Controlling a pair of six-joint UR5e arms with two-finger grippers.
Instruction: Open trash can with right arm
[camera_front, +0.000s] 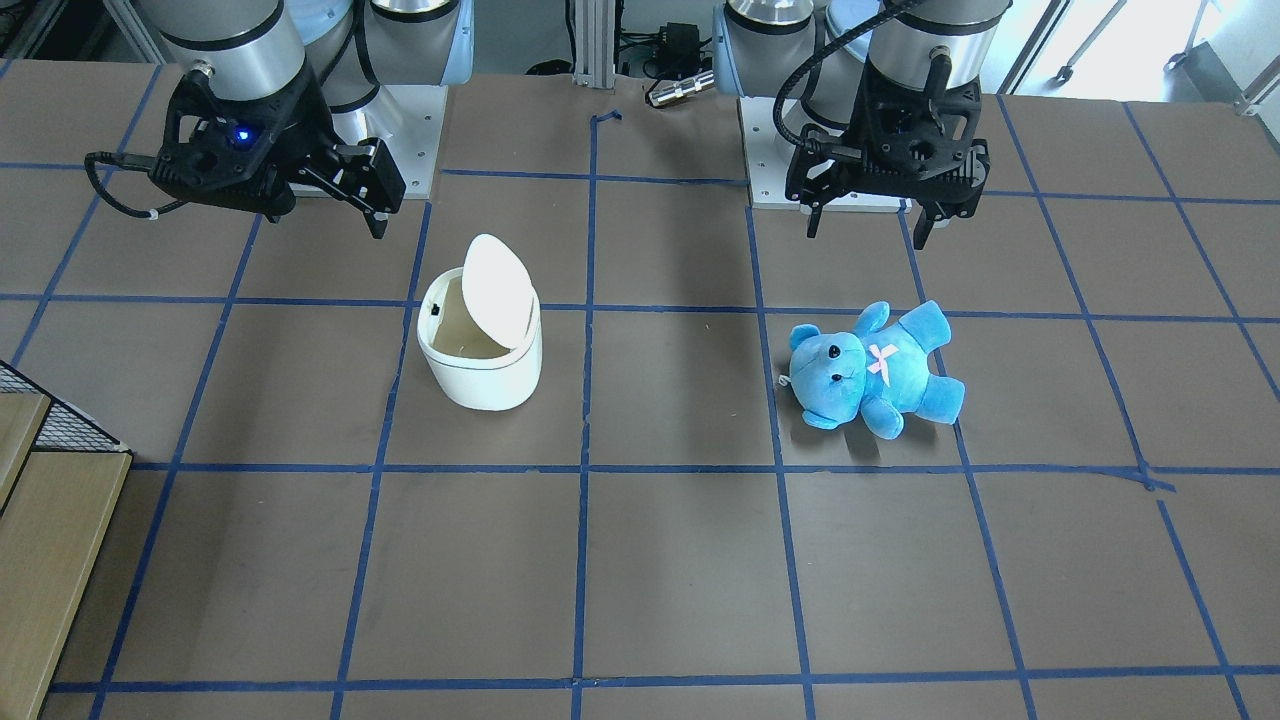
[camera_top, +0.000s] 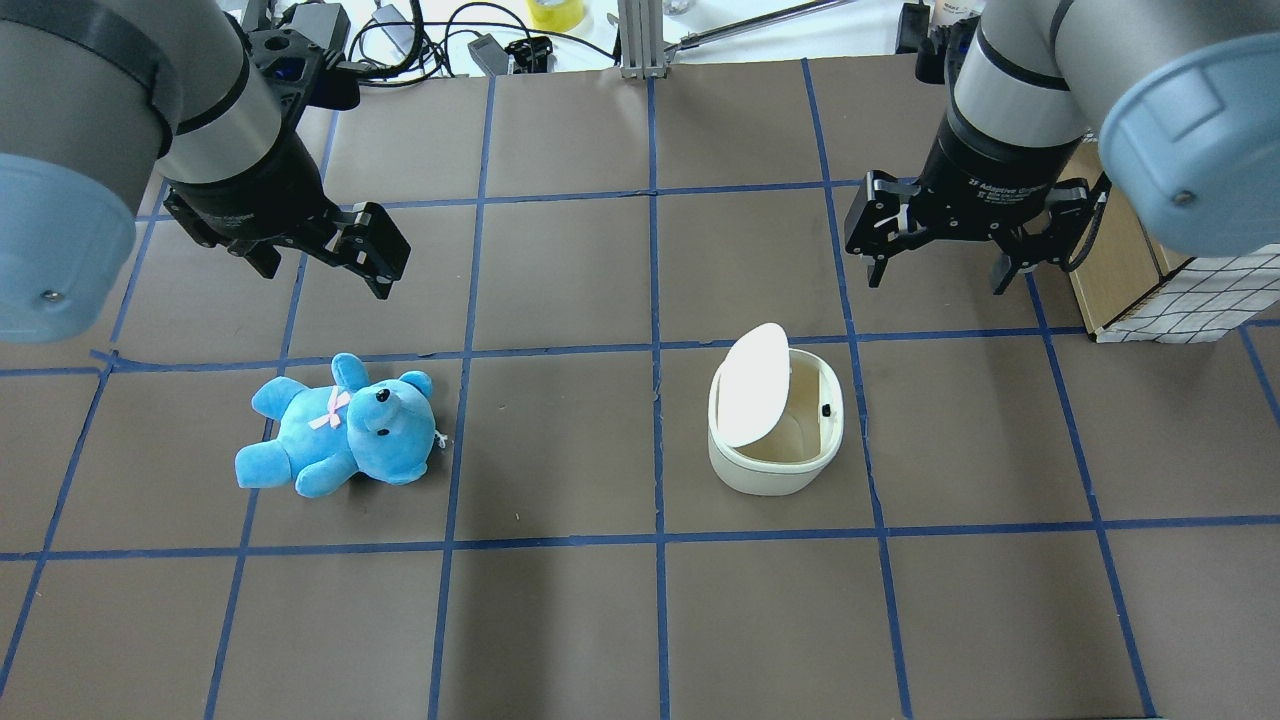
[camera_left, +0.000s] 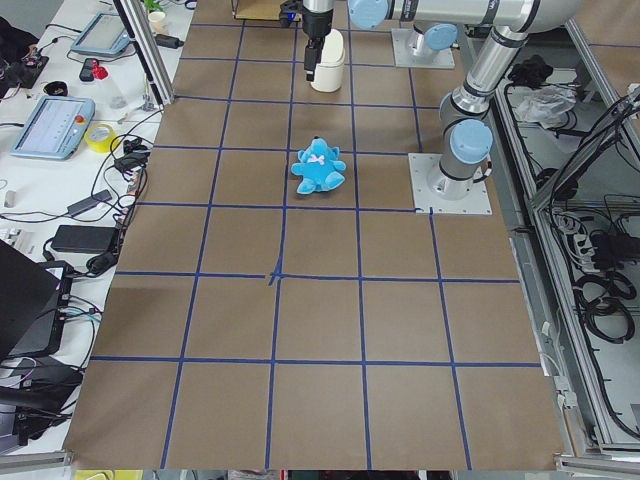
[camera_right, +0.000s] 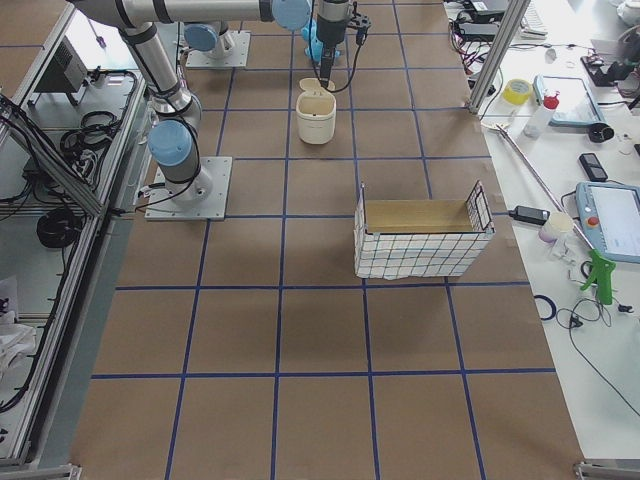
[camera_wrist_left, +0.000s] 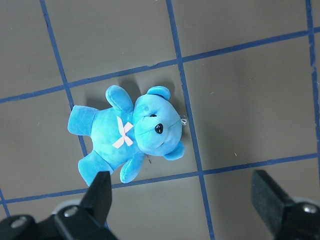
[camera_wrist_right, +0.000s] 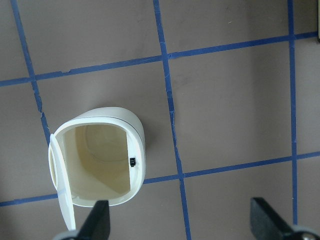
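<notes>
The white trash can (camera_top: 775, 470) stands upright with its flip lid (camera_top: 752, 385) tilted up, showing the tan inside. It also shows in the front view (camera_front: 485, 375) and the right wrist view (camera_wrist_right: 125, 120). My right gripper (camera_top: 936, 278), with the blue light (camera_front: 325, 210), is open and empty. It hovers above the table beyond the can, apart from it. My left gripper (camera_top: 320, 270) is open and empty above a blue teddy bear (camera_top: 340, 430) that lies on its back. The left wrist view shows its fingertips (camera_wrist_left: 100, 192) spread wide over the teddy (camera_wrist_left: 130, 132).
A wire basket lined with cardboard (camera_top: 1150, 280) stands at the table's edge on my right, near the right arm, and shows in the right side view (camera_right: 420, 240). Blue tape lines grid the brown table (camera_top: 640, 620). Cables and tools lie beyond the far edge.
</notes>
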